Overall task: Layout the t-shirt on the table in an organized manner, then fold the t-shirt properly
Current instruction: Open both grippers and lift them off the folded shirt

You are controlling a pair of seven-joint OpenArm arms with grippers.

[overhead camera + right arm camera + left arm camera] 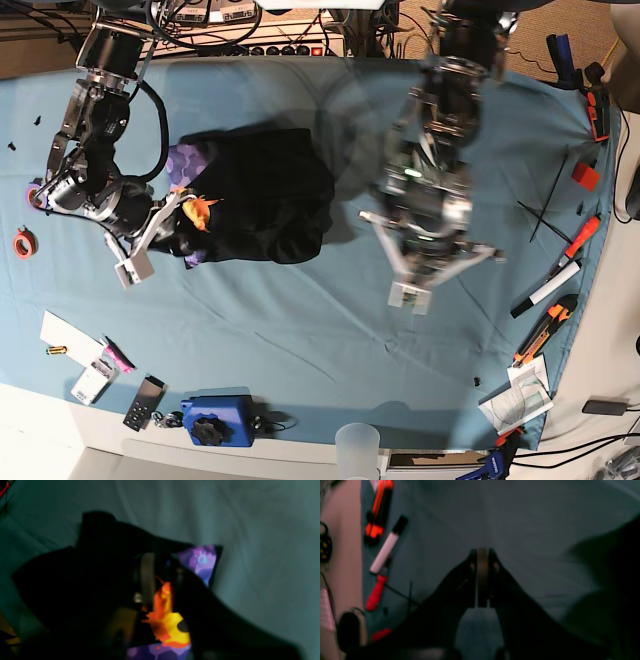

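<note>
The black t-shirt (pixel 265 195) lies bunched on the left half of the light blue table (pixel 300 330), with its purple and orange print showing at its left end. My right gripper (pixel 182 218) is closing above that end. In the right wrist view, printed fabric (pixel 165 610) and black cloth (pixel 75 567) lie on the table below the fingers. My left gripper (pixel 412 292) is over bare cloth to the right of the shirt. In the left wrist view it (pixel 482 552) is shut and holds nothing, with the shirt (pixel 620 567) dark at the right edge.
Tools lie along the table's right edge: a white marker (pixel 386 550), an orange cutter (pixel 378 507) and a red-handled tool (pixel 376 592). Along the front edge are a blue device (pixel 215 420), a clear cup (pixel 358 440) and papers (pixel 70 345). A red tape roll (pixel 24 242) lies at the left edge.
</note>
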